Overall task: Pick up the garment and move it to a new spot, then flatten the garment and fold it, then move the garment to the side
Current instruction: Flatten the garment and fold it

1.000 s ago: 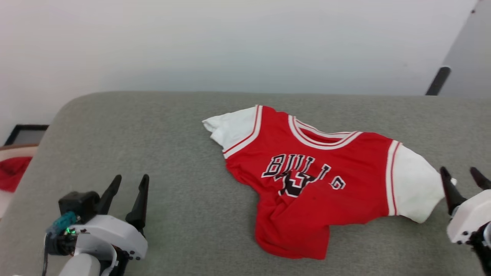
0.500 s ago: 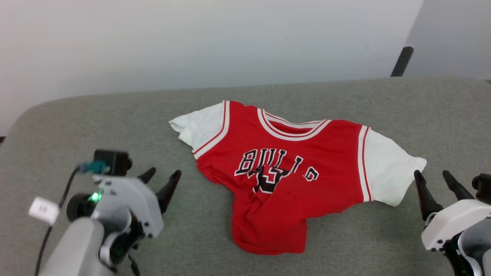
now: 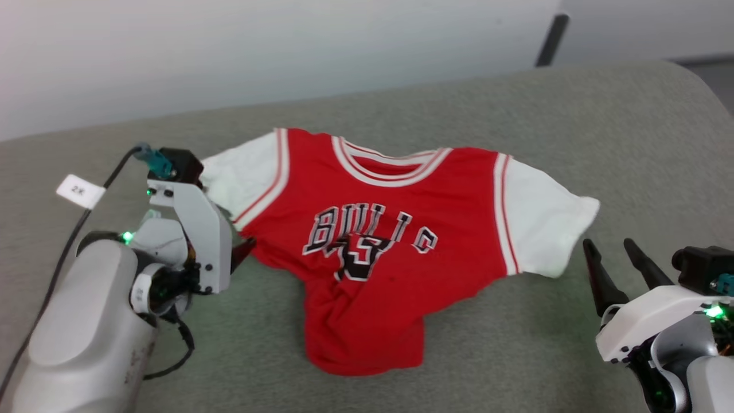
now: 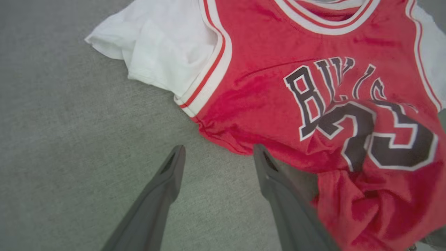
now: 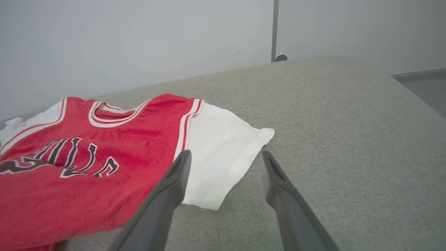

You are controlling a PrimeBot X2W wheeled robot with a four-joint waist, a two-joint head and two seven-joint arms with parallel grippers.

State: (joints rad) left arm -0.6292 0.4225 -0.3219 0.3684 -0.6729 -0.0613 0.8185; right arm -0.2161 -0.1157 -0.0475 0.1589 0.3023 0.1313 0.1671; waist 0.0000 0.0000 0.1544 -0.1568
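The garment (image 3: 459,195) is a small red T-shirt with white sleeves and black-and-white chest lettering. It lies face up on the grey fabric surface (image 3: 516,103), its lower half bunched and wrinkled. My left gripper (image 3: 243,252) is at its left side seam, just below the left sleeve. In the left wrist view the left gripper (image 4: 218,153) stands open, its right finger by the red edge of the garment (image 4: 261,87). My right gripper (image 3: 608,246) is open near the right sleeve. In the right wrist view the right gripper (image 5: 225,155) frames that white sleeve's edge on the garment (image 5: 139,139).
A pale wall rises behind the surface, with a dark pole (image 3: 551,40) at the back right. The surface rounds off at its far right corner (image 3: 705,97). A cable with a white tag (image 3: 80,191) runs along my left arm.
The head view has swung, shifting the whole picture. My left gripper has come in from the open surface to the garment's left side. The right gripper stays by the right sleeve.
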